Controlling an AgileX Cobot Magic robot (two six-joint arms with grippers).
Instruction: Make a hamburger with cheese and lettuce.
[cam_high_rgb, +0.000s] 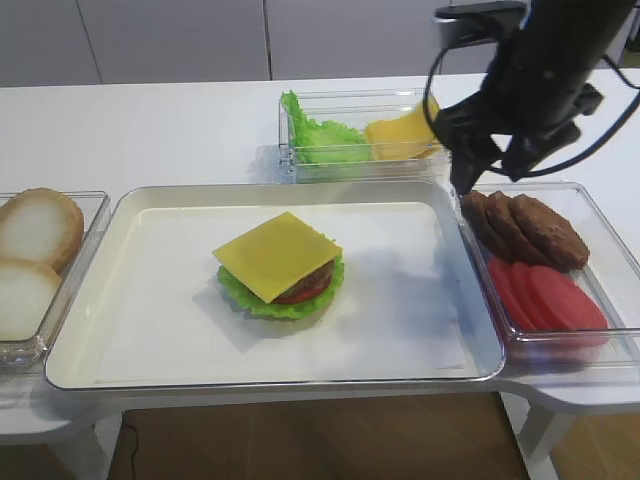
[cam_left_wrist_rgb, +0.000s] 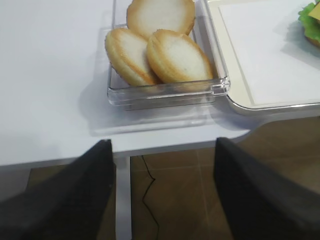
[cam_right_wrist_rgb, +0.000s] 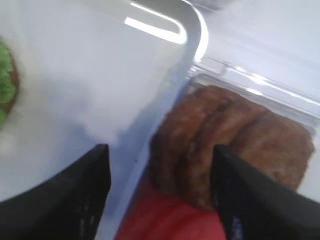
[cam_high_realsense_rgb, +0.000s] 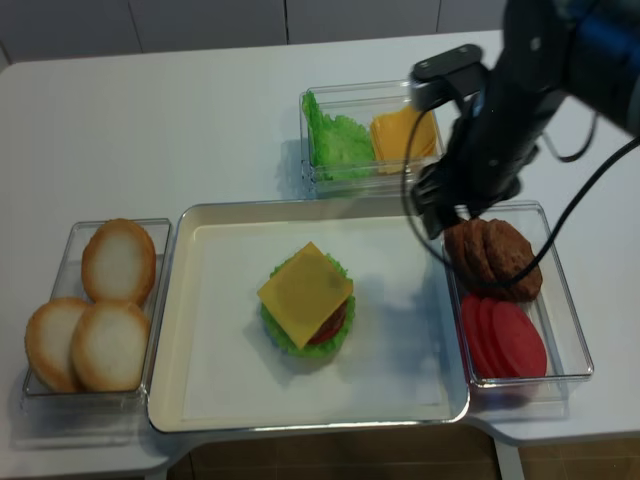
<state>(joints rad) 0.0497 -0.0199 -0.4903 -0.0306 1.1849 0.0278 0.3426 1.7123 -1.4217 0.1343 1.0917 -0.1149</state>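
The hamburger (cam_high_rgb: 300, 293) sits in the middle of the white tray (cam_high_rgb: 420, 300), with a frilly lettuce rim (cam_high_rgb: 245, 297) and a red tomato slice under a square yellow cheese slice (cam_high_rgb: 278, 255) lying on top. My right gripper (cam_high_rgb: 468, 185) hangs open and empty above the tray's right rim, beside the brown patties (cam_right_wrist_rgb: 225, 135). In the right wrist view the hamburger's green edge (cam_right_wrist_rgb: 5, 80) shows at the far left. My left gripper (cam_left_wrist_rgb: 163, 142) is open and empty, off the table's front left edge, in front of the bun box (cam_left_wrist_rgb: 165, 92). It does not show in the exterior views.
A clear box at the left holds three bun halves (cam_high_rgb: 35, 228). A box at the back holds lettuce leaves (cam_high_rgb: 320, 135) and a pile of cheese slices (cam_high_rgb: 400, 132). The right box holds patties (cam_high_rgb: 525, 225) and tomato slices (cam_high_rgb: 550, 295). The right arm's cables (cam_high_realsense_rgb: 560, 240) hang over that box.
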